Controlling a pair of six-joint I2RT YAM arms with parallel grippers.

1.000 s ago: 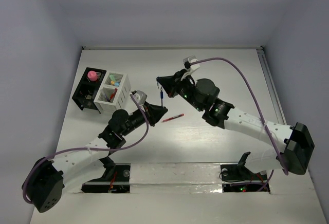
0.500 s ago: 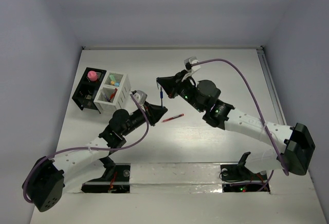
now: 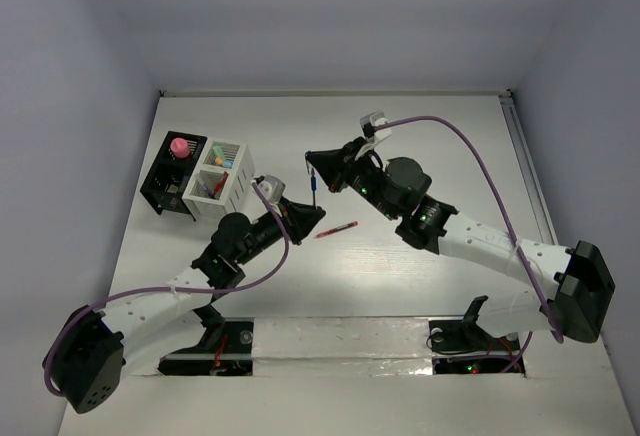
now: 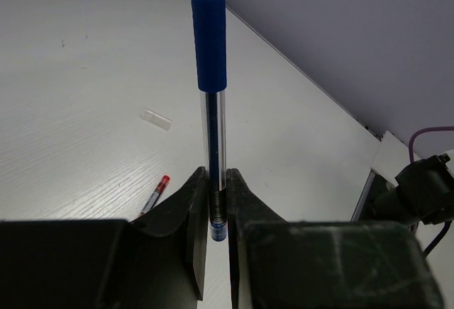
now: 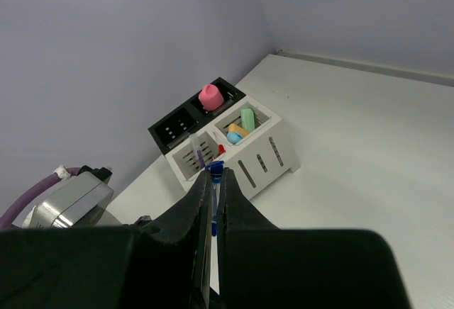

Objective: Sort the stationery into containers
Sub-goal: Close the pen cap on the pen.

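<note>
A blue pen (image 3: 314, 188) hangs upright over the middle of the table, held at both ends. My left gripper (image 3: 318, 216) is shut on its lower end (image 4: 216, 210). My right gripper (image 3: 311, 161) is shut on its upper end (image 5: 215, 169). A red pen (image 3: 337, 229) lies on the table just right of the left gripper. The black box (image 3: 172, 186) holds a pink-topped piece (image 5: 209, 96). The adjoining white box (image 5: 262, 156) holds mint green (image 5: 247, 118), orange and pale blue bits in one compartment. Its other compartment holds a red pen (image 5: 220, 149) and a clear pen.
A small clear pen cap (image 4: 156, 119) lies on the table beyond the red pen (image 4: 156, 192). Both containers stand at the table's far left, near the left wall. A purple cable loops over each arm.
</note>
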